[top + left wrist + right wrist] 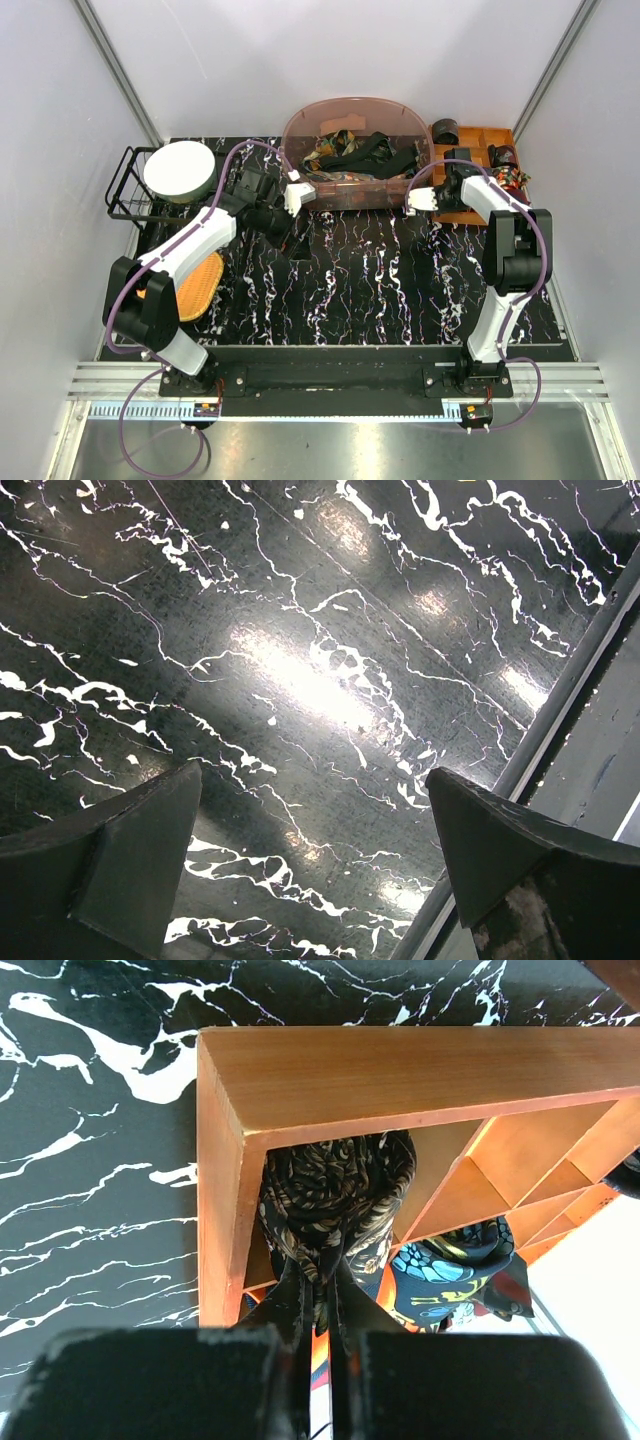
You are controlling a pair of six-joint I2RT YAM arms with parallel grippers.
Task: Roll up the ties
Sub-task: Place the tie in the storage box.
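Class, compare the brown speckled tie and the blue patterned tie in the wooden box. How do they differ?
Colour: the brown tie is dark with tan speckles; the blue tie shows bright blue patches.
Place: the brown tie fills the corner compartment of the wooden box; the blue tie sits in a neighbouring one.
Contact: the shut right gripper touches the brown tie; nothing touches the blue tie.
Both are rolled.

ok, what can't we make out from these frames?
Top view: how many fabric ties lie in the pink translucent plastic tub; they overlap in a tangle.
Top view: orange woven mat, half under the left arm.
Right wrist: lower part of the dark brown speckled rolled tie, behind the right gripper.
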